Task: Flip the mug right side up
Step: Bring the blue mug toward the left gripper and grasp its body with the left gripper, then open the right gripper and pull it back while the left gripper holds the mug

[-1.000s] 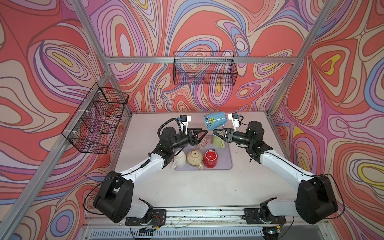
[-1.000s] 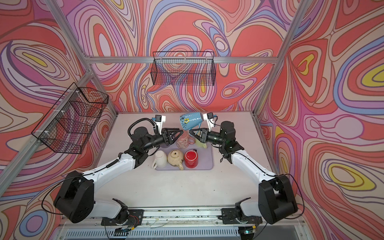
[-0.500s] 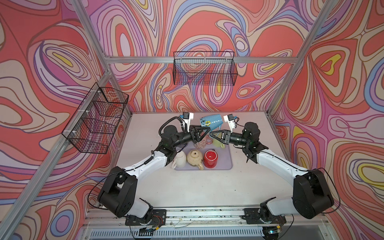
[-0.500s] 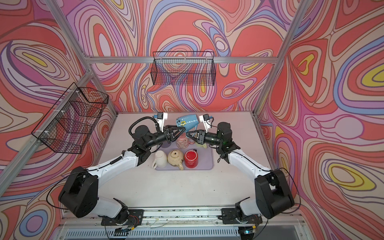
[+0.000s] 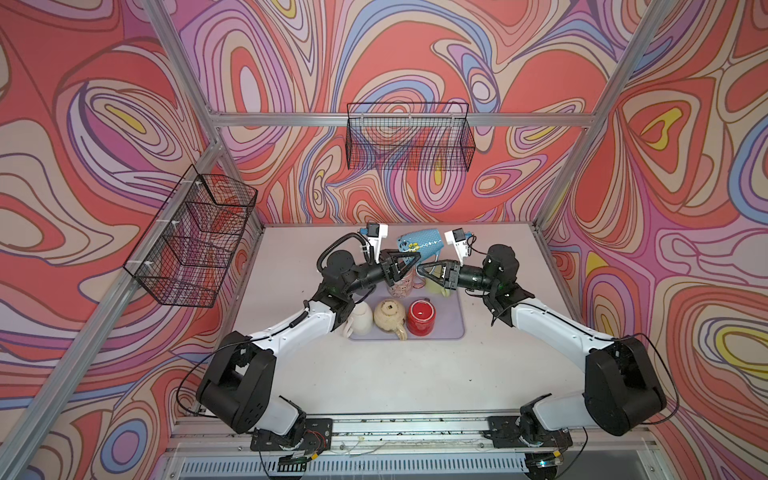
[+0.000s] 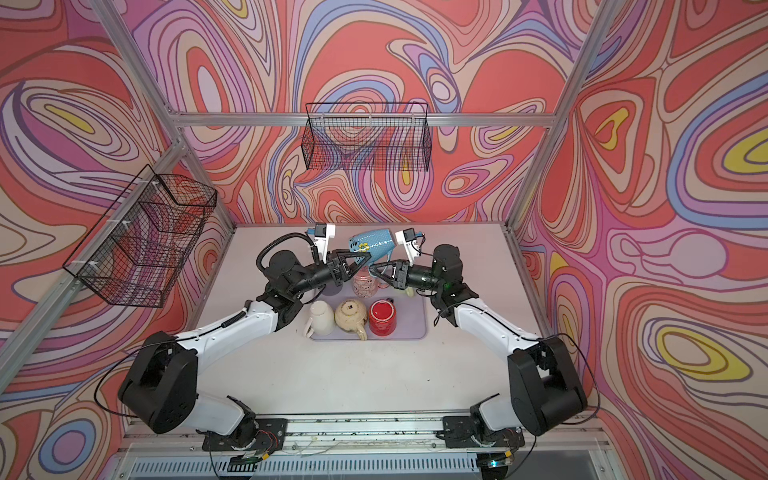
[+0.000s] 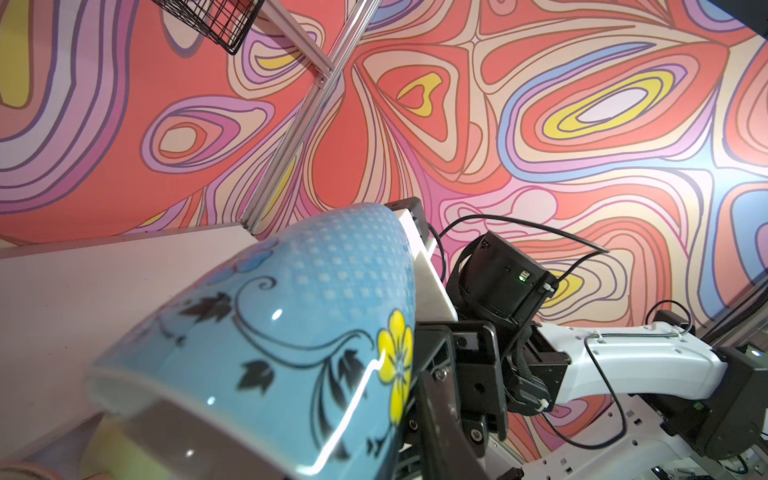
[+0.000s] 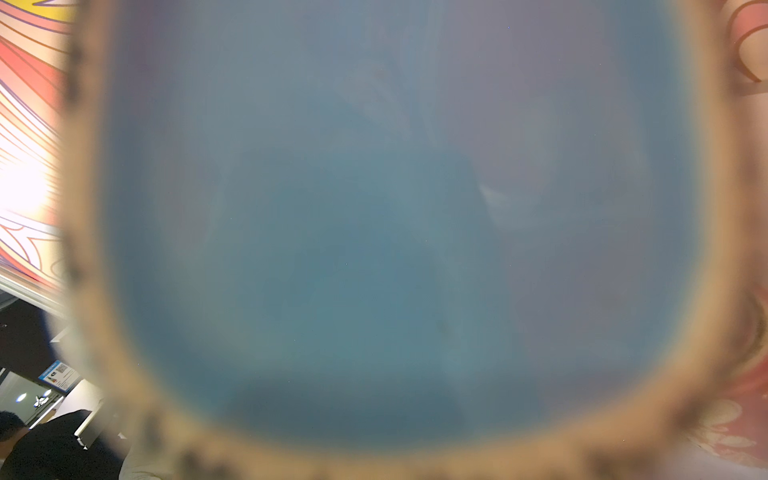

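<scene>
The blue flowered mug [image 5: 423,243] [image 6: 372,243] hangs on its side in the air above the back of the mat, rim towards the left. From the right, my right gripper [image 5: 424,266] [image 6: 375,266] is shut on it. My left gripper [image 5: 409,261] [image 6: 360,259] comes in from the left and is closing on the mug's rim end. The mug [image 7: 291,324] fills the lower left of the left wrist view, with one grey finger [image 7: 187,436] lying on its wall. The mug's blurred blue base [image 8: 395,228] blocks the right wrist view and hides those jaws.
On the purple mat [image 5: 453,328] below stand an upturned white mug [image 5: 359,318], a beige teapot [image 5: 388,316], a red mug [image 5: 422,318] and a pink patterned cup [image 5: 399,286]. Wire baskets hang on the back wall [image 5: 409,141] and the left wall [image 5: 195,241].
My left gripper has reached in to the mug and is narrowing its jaws on the rim end. My right gripper has carried the mug slightly leftward, still gripping it.
</scene>
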You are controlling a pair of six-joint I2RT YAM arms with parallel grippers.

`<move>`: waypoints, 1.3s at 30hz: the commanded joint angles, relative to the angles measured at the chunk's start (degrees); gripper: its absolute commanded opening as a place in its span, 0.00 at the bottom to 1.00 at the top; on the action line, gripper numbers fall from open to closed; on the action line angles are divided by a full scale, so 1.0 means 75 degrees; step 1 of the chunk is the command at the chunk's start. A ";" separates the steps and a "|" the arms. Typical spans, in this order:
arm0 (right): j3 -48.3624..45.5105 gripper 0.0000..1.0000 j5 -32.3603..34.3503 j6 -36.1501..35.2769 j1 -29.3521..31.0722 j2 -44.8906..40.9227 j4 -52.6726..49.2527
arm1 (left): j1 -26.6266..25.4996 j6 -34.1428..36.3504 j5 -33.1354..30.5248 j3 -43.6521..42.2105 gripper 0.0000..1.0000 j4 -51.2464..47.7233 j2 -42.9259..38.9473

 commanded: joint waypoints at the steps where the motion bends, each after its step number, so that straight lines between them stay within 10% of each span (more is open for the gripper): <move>1: 0.0006 0.12 -0.0055 0.0002 0.0057 0.0048 0.0751 | -0.0066 -0.0139 0.0128 0.0147 0.20 0.0433 0.0092; 8: 0.0053 0.14 -0.0116 -0.0234 0.0096 0.0106 0.0499 | -0.0072 -0.0188 0.0120 0.0094 0.00 0.0546 0.0105; 25: 0.0113 0.42 0.0450 -0.0537 0.0104 0.0178 -0.0079 | 0.0165 0.0755 -0.1436 -0.0640 0.00 -0.0706 -0.1057; 39: 0.0394 0.42 0.2003 -0.1878 0.0011 -0.0339 -0.2329 | 0.0980 0.3224 -0.2825 0.0607 0.00 -0.6399 -0.2780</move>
